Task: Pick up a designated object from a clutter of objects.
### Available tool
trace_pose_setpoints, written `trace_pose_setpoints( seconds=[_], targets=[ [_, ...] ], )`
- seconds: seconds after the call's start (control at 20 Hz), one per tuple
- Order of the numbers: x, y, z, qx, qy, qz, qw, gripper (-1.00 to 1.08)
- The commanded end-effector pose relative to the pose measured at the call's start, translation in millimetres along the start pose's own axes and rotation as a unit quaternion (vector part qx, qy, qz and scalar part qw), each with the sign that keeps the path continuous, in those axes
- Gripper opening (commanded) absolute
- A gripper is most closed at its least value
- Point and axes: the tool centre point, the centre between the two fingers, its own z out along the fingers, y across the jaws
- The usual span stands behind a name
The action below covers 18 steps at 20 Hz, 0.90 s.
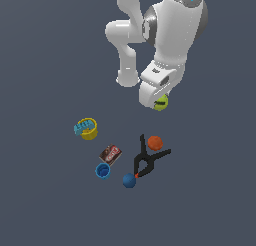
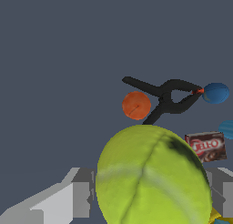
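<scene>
The yellow-green ball (image 1: 161, 103) with a dark curved mark peeks out under my gripper (image 1: 158, 102), apart from the other items. In the wrist view the ball (image 2: 152, 177) fills the space between my grey fingers (image 2: 79, 198), which press on both of its sides. The gripper is shut on it. The rest of the clutter lies nearer the exterior view's bottom: an orange ball (image 1: 155, 142), a black clamp (image 1: 147, 160), a blue ball (image 1: 129, 180), a brown-red box (image 1: 111, 154), a blue cup (image 1: 103, 171) and a yellow cup (image 1: 89, 129).
The white arm (image 1: 170, 25) rises from its base (image 1: 127, 77) at the exterior view's top. In the wrist view the orange ball (image 2: 136, 104), clamp (image 2: 166, 98), blue ball (image 2: 215, 93) and box (image 2: 205, 146) lie beyond the held ball on a dark grey floor (image 1: 45, 65).
</scene>
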Motion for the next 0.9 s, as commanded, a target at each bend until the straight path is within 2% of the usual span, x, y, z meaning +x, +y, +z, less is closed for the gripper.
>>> trace_pose_setpoints(
  seconds=[0.0,0.45,0.85],
  targets=[
    [-5,12,-25,0.000,0.000,0.000,1.0000,-1.00],
    [-18,54,-102,-0.002,-0.001,0.001,1.0000,-1.00],
    [-23,73,-137,-0.002,-0.001,0.001,1.0000,-1.00]
  ],
)
